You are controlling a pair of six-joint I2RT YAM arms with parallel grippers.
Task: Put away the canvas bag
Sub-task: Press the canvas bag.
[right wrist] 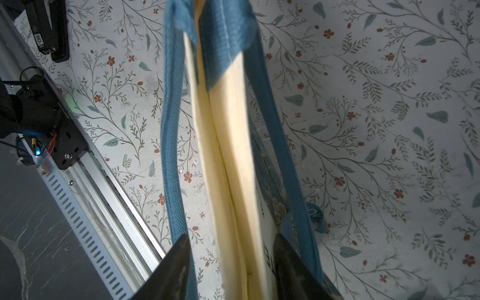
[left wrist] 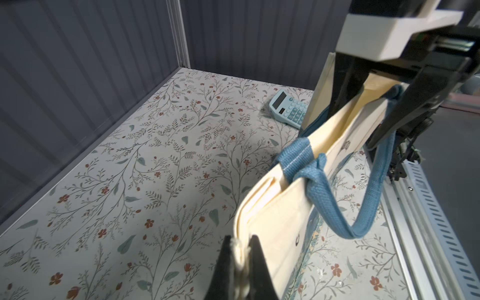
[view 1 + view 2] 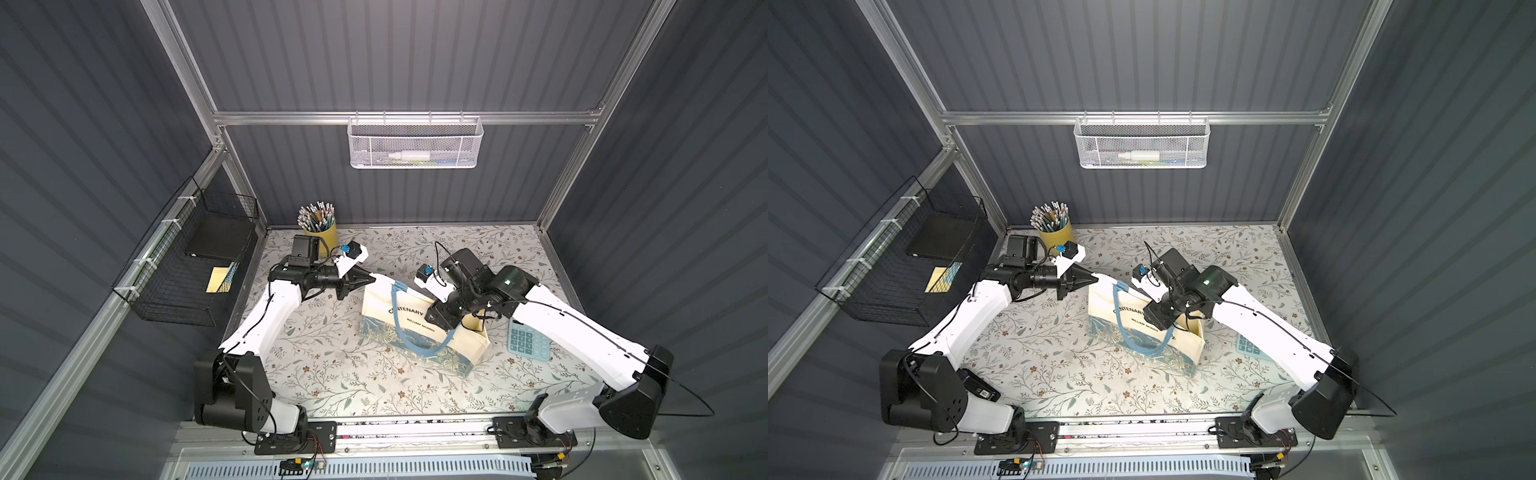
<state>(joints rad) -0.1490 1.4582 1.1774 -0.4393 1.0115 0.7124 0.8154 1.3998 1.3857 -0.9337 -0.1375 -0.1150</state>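
My L pincer (image 2: 241, 240) is clamped on a top corner of the canvas bag (image 3: 380, 305), mid surface, prob. to keep its rim taut. R pincer (image 1: 231, 249), jaws apart, straddles the rim w/ a handle (image 1: 171, 155) alongside, prob. lining up a grab.

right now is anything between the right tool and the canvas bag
Nothing visible: the right tool straddles the canvas bag at its top edge; the left tool pinches a corner.

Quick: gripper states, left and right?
Left gripper: shut on the canvas bag, at its corner.
Right gripper: open, jaws astride the canvas bag's top edge.
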